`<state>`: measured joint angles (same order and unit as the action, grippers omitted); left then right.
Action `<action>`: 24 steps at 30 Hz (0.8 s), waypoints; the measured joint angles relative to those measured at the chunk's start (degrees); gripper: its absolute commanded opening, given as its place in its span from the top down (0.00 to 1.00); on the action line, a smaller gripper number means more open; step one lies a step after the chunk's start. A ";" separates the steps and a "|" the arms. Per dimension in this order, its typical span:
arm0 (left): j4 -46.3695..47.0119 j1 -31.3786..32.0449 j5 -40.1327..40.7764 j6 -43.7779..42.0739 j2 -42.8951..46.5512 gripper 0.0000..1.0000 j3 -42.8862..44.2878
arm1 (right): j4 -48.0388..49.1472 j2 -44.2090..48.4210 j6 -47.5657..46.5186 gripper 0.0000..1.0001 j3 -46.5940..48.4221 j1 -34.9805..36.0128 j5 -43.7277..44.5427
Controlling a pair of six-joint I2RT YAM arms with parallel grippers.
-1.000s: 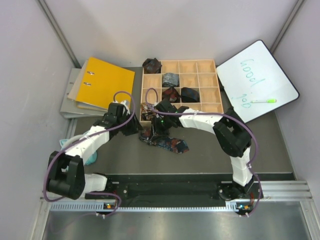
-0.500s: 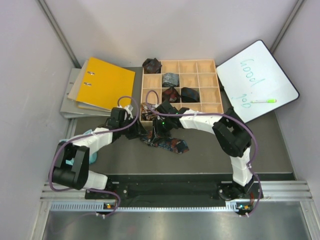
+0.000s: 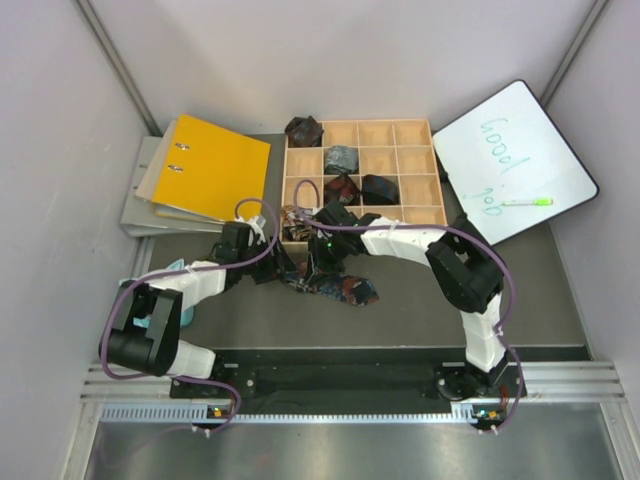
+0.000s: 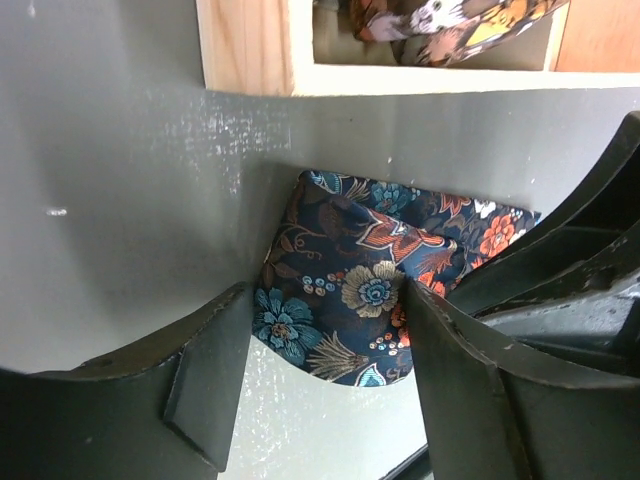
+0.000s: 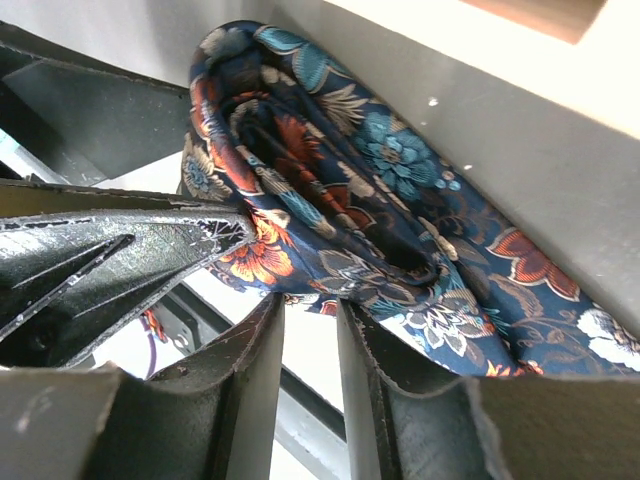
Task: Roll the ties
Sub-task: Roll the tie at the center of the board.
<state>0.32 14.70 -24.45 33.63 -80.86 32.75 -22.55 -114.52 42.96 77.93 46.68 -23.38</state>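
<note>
A dark navy tie (image 3: 338, 287) with orange and light-blue flowers lies part-rolled on the grey table, just in front of the wooden tray (image 3: 432, 170). My right gripper (image 3: 320, 264) comes down on its left, rolled end. In the right wrist view its fingertips (image 5: 308, 305) pinch a fold of the tie (image 5: 350, 170) under the roll. My left gripper (image 3: 281, 268) sits right beside it, on the left. In the left wrist view it stands open (image 4: 325, 300) astride the tie's rounded edge (image 4: 350, 290), and its right finger touches the cloth.
The tray's cells hold rolled ties: dark maroon (image 3: 303, 130), grey-blue (image 3: 341, 158), maroon (image 3: 342, 187), black (image 3: 379, 187) and brown-patterned (image 3: 296, 222). A yellow binder (image 3: 205, 165) lies at the back left. A whiteboard (image 3: 510, 160) with a green marker (image 3: 527, 201) leans at the right.
My left gripper has slid right up to the tie's rolled end and its jaws have spread wider. The right gripper has stayed on the tie.
</note>
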 measured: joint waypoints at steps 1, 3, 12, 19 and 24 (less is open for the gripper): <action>0.37 0.00 -0.04 0.20 -0.02 0.37 -0.37 | -0.20 0.00 -0.20 0.71 0.00 -0.15 -0.09; 1.42 0.00 -0.42 0.72 -0.02 0.45 -1.05 | -0.52 -0.02 -0.46 0.71 0.00 -0.39 -0.17; 4.39 -0.04 -2.60 1.92 0.66 0.45 -3.54 | -1.57 -0.02 -1.53 0.71 0.00 -0.87 -0.26; -1.05 0.02 -2.78 4.66 8.09 0.30 -5.44 | -2.45 -0.04 -2.36 0.71 0.11 -1.62 -0.33; -3.67 0.02 -2.60 5.18 10.84 0.30 -5.46 | -3.96 -0.28 -2.89 0.71 1.22 -1.88 -0.22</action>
<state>-3.36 14.72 -27.05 38.81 -70.02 27.29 -26.50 -114.80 40.07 79.15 44.80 -23.59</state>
